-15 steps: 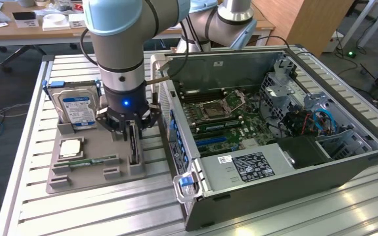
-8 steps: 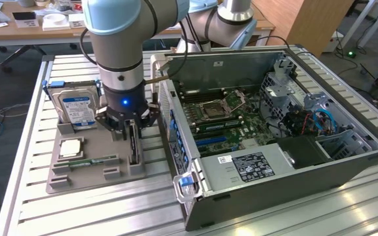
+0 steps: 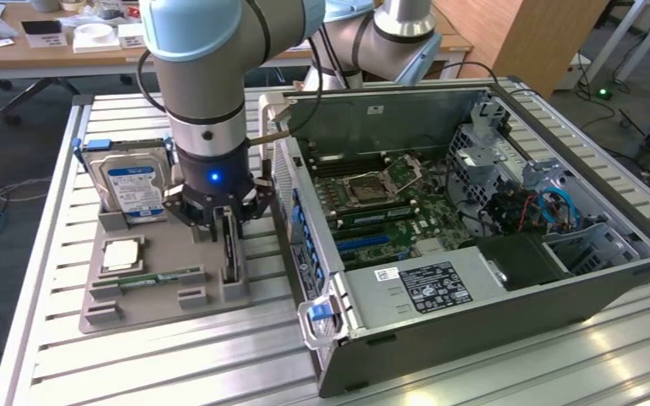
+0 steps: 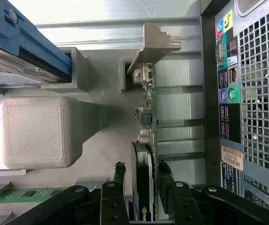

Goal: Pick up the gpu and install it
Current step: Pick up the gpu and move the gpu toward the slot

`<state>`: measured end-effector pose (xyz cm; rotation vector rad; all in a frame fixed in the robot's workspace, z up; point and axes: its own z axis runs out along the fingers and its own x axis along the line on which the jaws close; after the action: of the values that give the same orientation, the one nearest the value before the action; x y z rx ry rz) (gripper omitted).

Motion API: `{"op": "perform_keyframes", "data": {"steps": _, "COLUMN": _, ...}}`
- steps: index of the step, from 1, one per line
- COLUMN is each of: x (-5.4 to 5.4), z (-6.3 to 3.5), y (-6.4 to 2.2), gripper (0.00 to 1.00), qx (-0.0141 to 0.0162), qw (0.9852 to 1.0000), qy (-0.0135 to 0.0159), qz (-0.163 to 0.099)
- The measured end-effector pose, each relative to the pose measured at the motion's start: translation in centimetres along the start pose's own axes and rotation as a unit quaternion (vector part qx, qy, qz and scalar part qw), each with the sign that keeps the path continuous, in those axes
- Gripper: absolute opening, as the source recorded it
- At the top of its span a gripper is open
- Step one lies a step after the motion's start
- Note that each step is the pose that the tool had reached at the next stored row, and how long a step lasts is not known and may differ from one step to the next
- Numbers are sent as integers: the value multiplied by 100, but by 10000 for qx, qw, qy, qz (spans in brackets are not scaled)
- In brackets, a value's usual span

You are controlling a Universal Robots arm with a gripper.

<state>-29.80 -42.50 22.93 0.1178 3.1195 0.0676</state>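
Beside the computer case (image 3: 472,279), claw (image 4: 141,165) spread astride upright gpu (image 4: 146,122); best centre it squarely, then pinch evenly.

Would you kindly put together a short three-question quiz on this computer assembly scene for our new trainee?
1. True or false: the graphics card already sits inside the computer case.
2. Where do the jaws stand? A) one on each side of the graphics card, B) around the memory stick, C) inside the computer case.
3. Fill in: the hard drive with the blue label stands upright in the grey ___.

Key: 1 false, the card stands on edge outside the case; 2 A; 3 tray.
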Motion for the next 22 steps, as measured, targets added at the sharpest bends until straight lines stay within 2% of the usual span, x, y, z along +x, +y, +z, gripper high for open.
{"op": "perform_keyframes", "data": {"steps": 22, "x": -10, "z": 4, "y": -4, "gripper": 42, "qx": 1, "qw": 10000, "qy": 6, "qz": -1}}
